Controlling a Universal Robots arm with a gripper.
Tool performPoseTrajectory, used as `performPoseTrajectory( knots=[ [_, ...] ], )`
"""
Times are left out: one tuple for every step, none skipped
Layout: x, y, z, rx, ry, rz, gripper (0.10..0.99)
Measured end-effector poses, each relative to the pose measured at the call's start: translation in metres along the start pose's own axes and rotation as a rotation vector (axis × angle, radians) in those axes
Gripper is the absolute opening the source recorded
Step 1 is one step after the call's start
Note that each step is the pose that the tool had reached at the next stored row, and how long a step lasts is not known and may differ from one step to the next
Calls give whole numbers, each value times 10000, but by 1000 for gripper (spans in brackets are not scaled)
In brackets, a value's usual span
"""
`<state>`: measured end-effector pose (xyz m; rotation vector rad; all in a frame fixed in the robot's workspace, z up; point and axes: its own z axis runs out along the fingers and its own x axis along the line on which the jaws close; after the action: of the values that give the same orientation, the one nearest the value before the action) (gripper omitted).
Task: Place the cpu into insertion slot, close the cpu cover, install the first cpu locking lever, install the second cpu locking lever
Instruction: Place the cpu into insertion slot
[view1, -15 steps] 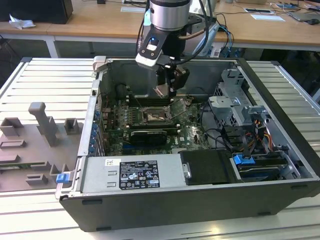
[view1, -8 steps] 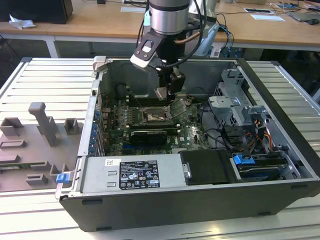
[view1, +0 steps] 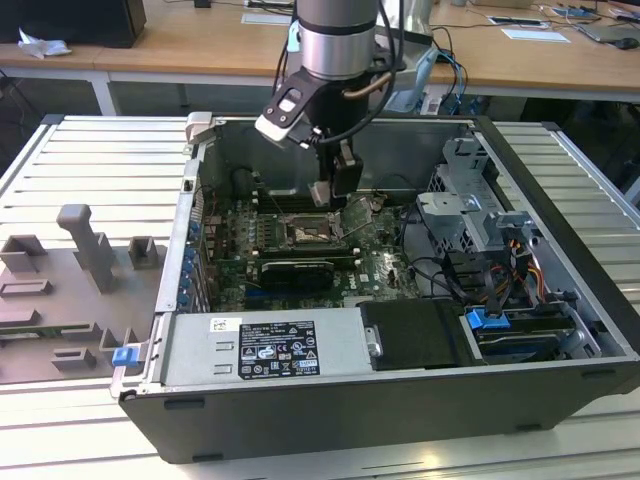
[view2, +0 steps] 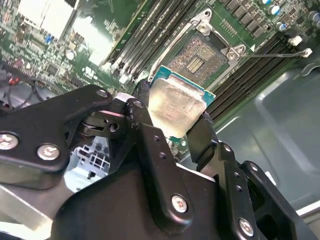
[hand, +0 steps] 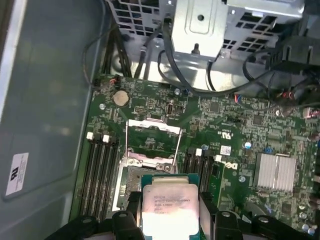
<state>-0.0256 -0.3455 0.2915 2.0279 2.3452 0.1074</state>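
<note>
Gripping the cpu by two opposite edges, the arm's black gripper hangs over the open computer case. Its jaws are open wide around the chip, with a finger on each side. The pale metal face is turned up toward the wrist cameras. The chip is held above the board and is not yet seated. In the first wrist view it hides part of the insertion slot.

Just beyond, the slot lies bare, its field of contacts uncovered inside a silvery rim. Past it the cpu cover stands swung up on its hinge, with nothing in its window. Rows of black memory slots flank the socket on the green motherboard. A finned heatsink sits off to one side, and the perforated drive cage is farthest back.

By its look the chip is light, thin and rigid, so weight should be no trouble. The smooth metal lid looks slippery, and the green border around it is slim. A hold across the flat sides of that border, as here, seems the only safe one. The underside and the socket's contacts are likely the fragile parts, ill-suited to any scrape or skewed pressure.
</note>
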Motion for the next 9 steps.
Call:
performPoseTrajectory(
  knots=[
    [2,-3,16,10,-10,58,541],
    [4,-8,35,21,-17,109,541],
    [8,-16,57,36,-25,153,541],
    [14,-27,75,49,-28,181,541],
    [21,-39,89,58,-32,198,541],
    [37,-96,123,65,-35,208,541],
    [44,-121,141,65,-35,209,541],
    [53,-140,159,64,-34,207,541],
    [76,-163,186,66,-36,210,541]
  ],
)
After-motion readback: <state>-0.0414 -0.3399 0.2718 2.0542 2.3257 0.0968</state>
